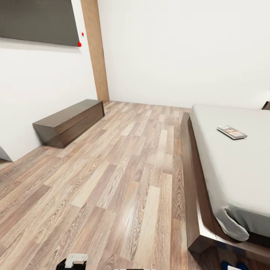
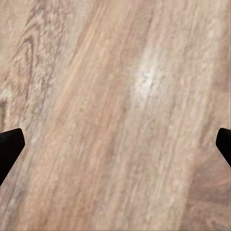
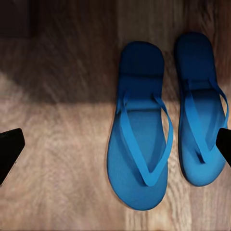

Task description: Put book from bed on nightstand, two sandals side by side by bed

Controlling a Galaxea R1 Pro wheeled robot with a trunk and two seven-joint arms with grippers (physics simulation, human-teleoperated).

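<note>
While the book (image 1: 231, 132) lies flat on the bed (image 1: 240, 176), ahead to the right:
Sandals (image 3: 141, 130): side by side on floor (image 1: 123, 180), under right gripper (image 3: 115, 144)
Nearer arm: right
Grippers: right spread wide, empty; left gripper (image 2: 115, 144) likewise

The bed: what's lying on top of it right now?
On the bed, a small thin book lies flat on the bare pale grey mattress, near its far part. The rest of the mattress runs out of the head view, so that part cannot be checked.
</note>
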